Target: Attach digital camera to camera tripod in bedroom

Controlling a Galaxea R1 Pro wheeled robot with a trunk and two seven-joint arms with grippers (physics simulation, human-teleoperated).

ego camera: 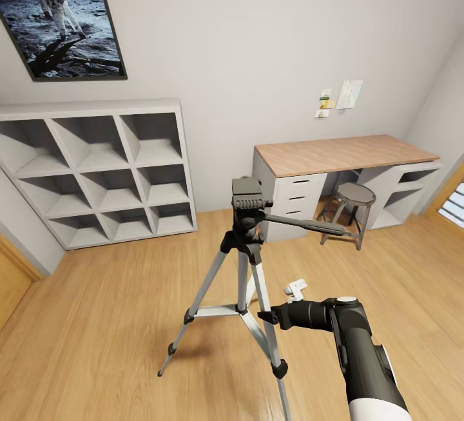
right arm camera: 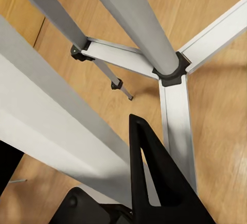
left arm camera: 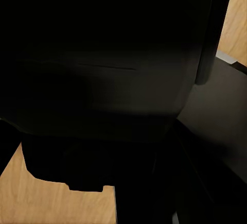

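Bedroom: plank floor (ego camera: 116, 318), white shelving (ego camera: 96, 169), desk (ego camera: 341, 153) beyond. Right gripper (ego camera: 265, 316) touched camera tripod (ego camera: 248, 260) leg; grip state unclear.

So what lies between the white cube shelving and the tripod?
Bare wood plank floor, in the head view: nothing stands between the cube shelving and the camera tripod.

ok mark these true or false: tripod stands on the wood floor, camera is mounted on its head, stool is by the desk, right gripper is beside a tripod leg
1. The camera tripod stands on the wood floor: true.
2. A camera is mounted on the tripod head: false, the head is bare.
3. The stool sits on top of the desk: false, it stands on the floor at the desk.
4. The right gripper is next to a tripod leg: true.
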